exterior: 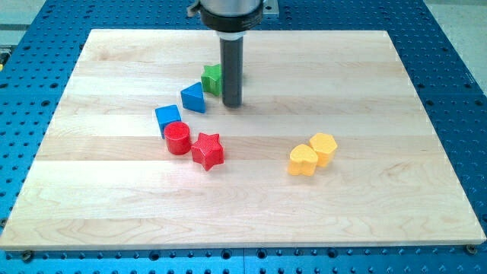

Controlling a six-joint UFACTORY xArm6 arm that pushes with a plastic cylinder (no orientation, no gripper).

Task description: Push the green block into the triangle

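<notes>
A green block [211, 78] lies on the wooden board toward the view's top, partly hidden by my rod. A blue triangle [193, 97] lies just below and left of it, close to or touching it. My tip [232, 104] rests on the board right beside the green block, at its right and slightly below, and to the right of the blue triangle.
A blue cube [167, 117], a red cylinder [177, 138] and a red star [207, 150] cluster below the triangle. Two yellow blocks [303, 160] [323, 148] lie together at the view's right. The wooden board [114, 228] sits on a blue perforated table.
</notes>
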